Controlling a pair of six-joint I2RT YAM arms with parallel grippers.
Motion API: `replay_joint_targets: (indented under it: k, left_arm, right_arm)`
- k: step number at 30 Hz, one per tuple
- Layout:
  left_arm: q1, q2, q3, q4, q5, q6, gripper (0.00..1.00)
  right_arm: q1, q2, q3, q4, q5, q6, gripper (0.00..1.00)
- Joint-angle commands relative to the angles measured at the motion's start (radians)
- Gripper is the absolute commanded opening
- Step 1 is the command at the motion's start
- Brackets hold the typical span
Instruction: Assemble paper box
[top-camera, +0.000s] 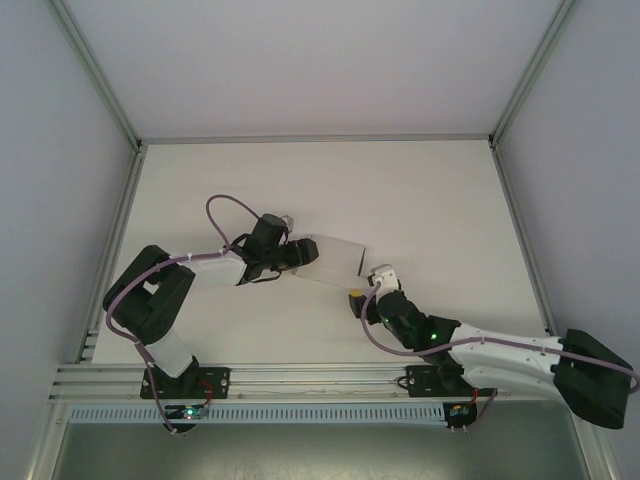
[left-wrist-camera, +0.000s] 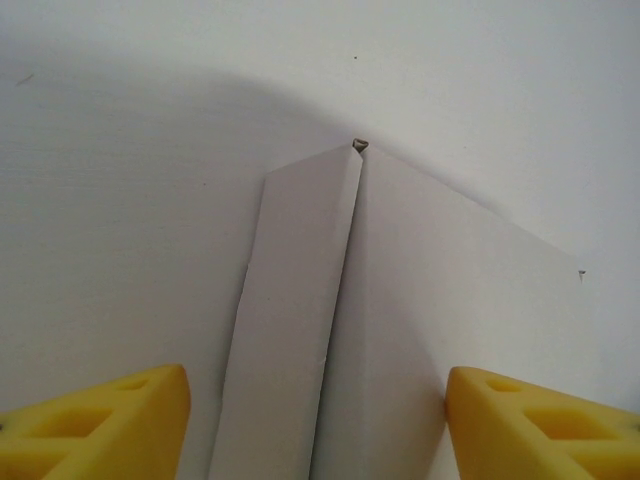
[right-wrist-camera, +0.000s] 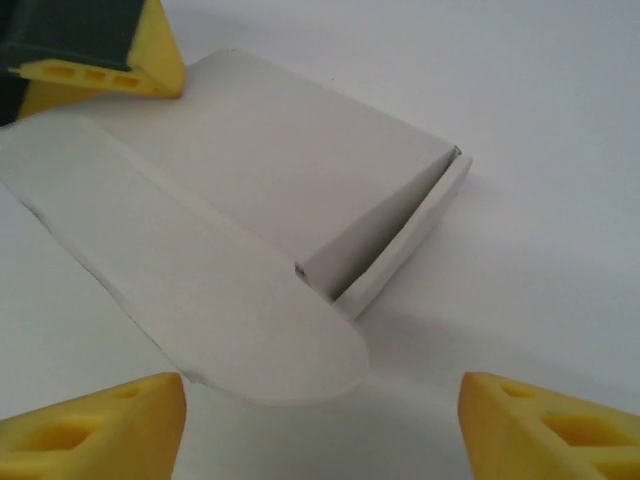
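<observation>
Tool check, starting with the left tool (left-wrist-camera: 320, 430): jaws stand wide and clamp nothing, with one yellow fingertip (left-wrist-camera: 110, 420) on either side of the paper box (left-wrist-camera: 400, 330). The fingertip on this tool's right sits against the card edge. The other stands just clear of it. A folded ridge (left-wrist-camera: 340, 300) runs straight ahead from between the fingers. My reading is that this tool is placed as a brace. It straddles that end so the box cannot slide on the worktop (left-wrist-camera: 120, 150) while my other arm works.

On the right tool (right-wrist-camera: 320, 430), jaws are also wide and empty. Just ahead of it the long rounded flap (right-wrist-camera: 190, 280) lies flat on the worktop, its tip pointing in between my fingers. Beyond the flap is the box body, partly formed, with an open end wall ahead and to this tool's right. The left tool's fingertip (right-wrist-camera: 110, 55) shows at the far end of the box, opposite this tool.

Judgement: the flap lies out because the lid is not yet tucked. The next move likely needs the right tool to pinch or lift the flap tip and fold it over. The card is thin, so it may buckle or skid if the brace is loose.
</observation>
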Motion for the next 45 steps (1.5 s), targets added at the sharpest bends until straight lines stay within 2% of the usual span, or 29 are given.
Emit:
replay_joint_targets:
  k: [1, 4, 7, 14, 17, 19, 21, 24, 30, 36, 41, 45]
  left_arm:
    - [0.007, 0.021, -0.028, -0.021, -0.017, 0.028, 0.65]
    - [0.005, 0.023, -0.027, -0.022, -0.017, 0.043, 0.63]
    - [0.005, 0.038, -0.009, -0.033, -0.007, 0.066, 0.61]
    - [0.004, 0.072, 0.016, -0.054, 0.026, 0.101, 0.57]
    - [0.005, 0.083, 0.007, -0.026, 0.048, 0.1, 0.49]
    - [0.006, 0.091, 0.004, -0.017, 0.055, 0.097, 0.44]
    - [0.006, 0.097, 0.003, -0.012, 0.062, 0.095, 0.41]
    - [0.012, 0.1, -0.018, 0.03, 0.085, 0.075, 0.26]
    - [0.044, 0.1, -0.109, 0.177, 0.144, -0.001, 0.13]
    - [0.081, 0.122, -0.185, 0.4, 0.249, -0.09, 0.1]
    - [0.089, 0.118, -0.194, 0.413, 0.256, -0.093, 0.1]
    - [0.089, 0.095, -0.194, 0.359, 0.221, -0.066, 0.1]
  right_arm:
    - [0.003, -0.108, 0.029, -0.224, -0.068, 0.082, 0.8]
    - [-0.001, -0.206, 0.032, -0.268, -0.111, 0.108, 0.88]
    - [-0.029, -0.247, 0.061, -0.293, -0.134, 0.115, 0.88]
    - [-0.231, -0.126, 0.183, -0.313, -0.283, 0.152, 0.91]
    - [-0.331, -0.038, 0.22, -0.301, -0.366, 0.174, 0.91]
    - [-0.364, 0.009, 0.231, -0.28, -0.397, 0.174, 0.96]
    - [-0.384, 0.049, 0.238, -0.259, -0.419, 0.171, 0.98]
    - [-0.402, 0.095, 0.254, -0.249, -0.438, 0.169, 0.98]
    - [-0.431, 0.147, 0.272, -0.239, -0.478, 0.188, 0.98]
    - [-0.468, 0.178, 0.272, -0.201, -0.528, 0.232, 0.99]
    - [-0.5, 0.214, 0.269, -0.147, -0.574, 0.285, 0.99]
    - [-0.535, 0.264, 0.279, -0.089, -0.609, 0.355, 0.98]
